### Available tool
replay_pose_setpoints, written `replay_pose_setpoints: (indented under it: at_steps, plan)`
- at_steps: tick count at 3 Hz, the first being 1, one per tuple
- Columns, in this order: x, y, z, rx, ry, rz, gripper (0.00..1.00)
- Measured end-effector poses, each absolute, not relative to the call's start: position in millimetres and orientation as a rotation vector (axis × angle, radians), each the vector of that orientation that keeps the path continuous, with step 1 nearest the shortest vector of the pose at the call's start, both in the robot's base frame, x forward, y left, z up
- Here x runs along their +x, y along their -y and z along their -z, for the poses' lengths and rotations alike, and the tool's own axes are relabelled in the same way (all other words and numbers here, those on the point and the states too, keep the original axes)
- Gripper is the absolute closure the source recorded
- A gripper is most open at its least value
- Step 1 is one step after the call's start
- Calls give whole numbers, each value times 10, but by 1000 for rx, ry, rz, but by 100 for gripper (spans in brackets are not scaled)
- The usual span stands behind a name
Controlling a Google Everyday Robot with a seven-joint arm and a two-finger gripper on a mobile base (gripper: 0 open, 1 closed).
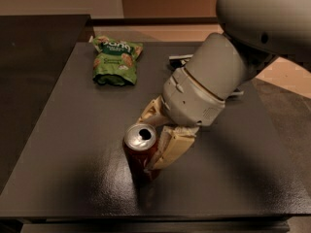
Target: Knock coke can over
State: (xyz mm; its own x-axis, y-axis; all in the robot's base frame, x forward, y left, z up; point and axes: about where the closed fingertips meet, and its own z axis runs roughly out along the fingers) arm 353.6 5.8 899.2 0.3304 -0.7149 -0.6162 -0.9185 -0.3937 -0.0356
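The coke can (141, 153) is red with a silver top and a dark drinking hole. It stands on the dark table (63, 144) near the front edge, just left of centre. My gripper (160, 131) comes down from the upper right on a large white arm, with its beige fingers closing on the can. The near finger (174, 147) lies against the can's right side. The far finger (151, 112) is just behind the can. The can is between the fingers. Whether the can leans a little I cannot tell.
A green snack bag (114, 58) lies at the back left of the table. A dark flat item (180, 59) shows partly from behind the arm at the back. The table's front edge runs close below the can. Floor lies to the right.
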Motion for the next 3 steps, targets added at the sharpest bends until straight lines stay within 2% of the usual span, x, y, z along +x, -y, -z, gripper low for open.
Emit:
replay_pose_setpoints:
  at_steps: [1,3]
  plan:
    - [3825,78,-9126,-2197,-1556,-631,100]
    - [4491,591,-9284,-2170,-1864,-316,100]
